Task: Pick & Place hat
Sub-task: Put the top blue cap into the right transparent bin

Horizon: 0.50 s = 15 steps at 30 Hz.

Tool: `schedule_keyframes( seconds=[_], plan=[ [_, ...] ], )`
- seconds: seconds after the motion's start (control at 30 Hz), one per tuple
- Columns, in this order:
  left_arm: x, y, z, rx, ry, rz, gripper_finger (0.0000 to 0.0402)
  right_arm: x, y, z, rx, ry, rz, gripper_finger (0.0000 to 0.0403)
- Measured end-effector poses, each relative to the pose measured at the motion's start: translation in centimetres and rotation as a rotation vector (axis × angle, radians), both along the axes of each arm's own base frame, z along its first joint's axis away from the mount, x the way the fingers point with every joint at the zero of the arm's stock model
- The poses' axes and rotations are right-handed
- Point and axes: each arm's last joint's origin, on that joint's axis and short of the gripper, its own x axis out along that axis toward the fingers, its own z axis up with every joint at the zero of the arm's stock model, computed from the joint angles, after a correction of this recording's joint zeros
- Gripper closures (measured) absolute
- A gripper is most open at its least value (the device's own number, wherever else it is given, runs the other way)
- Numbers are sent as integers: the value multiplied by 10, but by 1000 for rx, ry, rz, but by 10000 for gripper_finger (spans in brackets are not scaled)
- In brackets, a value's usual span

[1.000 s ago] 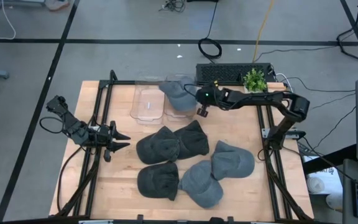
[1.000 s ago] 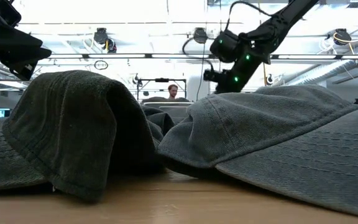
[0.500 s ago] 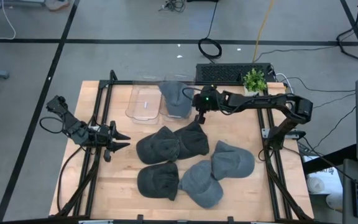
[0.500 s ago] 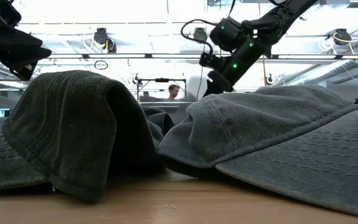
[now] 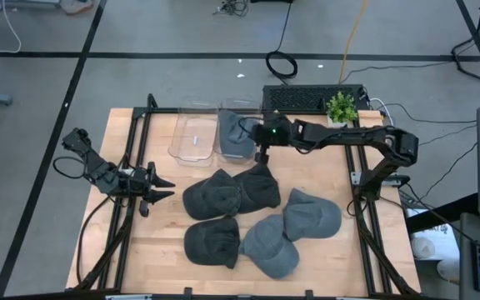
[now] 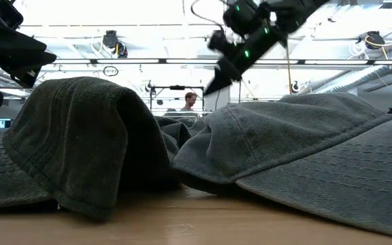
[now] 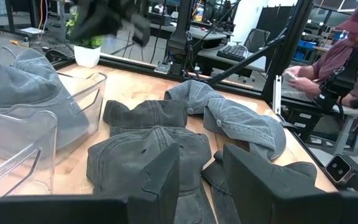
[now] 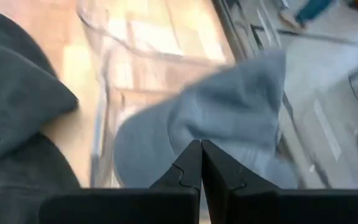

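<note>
My right gripper [image 5: 254, 137] [image 6: 206, 90] [image 8: 201, 147] is over the near right corner of the right clear bin [image 5: 223, 155] at the table's far side, shut and empty above a light grey hat [image 5: 233, 133] [image 8: 229, 106] [image 7: 17, 81] that lies in that bin. My left gripper [image 5: 158, 190] [image 7: 201, 180] waits open over the table's left side, touching nothing. Several more dark and light grey hats [image 5: 223, 193] [image 7: 148, 155] [image 6: 80, 136] lie in a cluster at the table's middle, resting on the wood and partly on each other. My right gripper holds nothing between the two fingers. The fingers come from the table's right, slanting down. The hat spreads out ahead of them, its body down inside the bin.
A second clear bin [image 5: 192, 137] stands left of the first one. A small potted plant [image 5: 341, 107] and a keyboard [image 5: 315, 98] sit at the far edge. Black frame rails [image 5: 136, 167] run along both table sides. A person [image 7: 347, 56] sits beyond the table.
My right gripper has moved a little toward the table's left and, in the low view, upward, staying shut. The light grey hat has stayed inside the right bin.
</note>
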Motion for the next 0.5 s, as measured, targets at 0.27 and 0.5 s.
schedule_keyframes(
  seconds=[0.27,0.5],
  plan=[
    [0,0,0,-1,-1,0,270,35,-15,40,71,267,12,403],
    [0,0,0,-3,-3,0,270,69,-26,3,116,330,70,403]
  ],
)
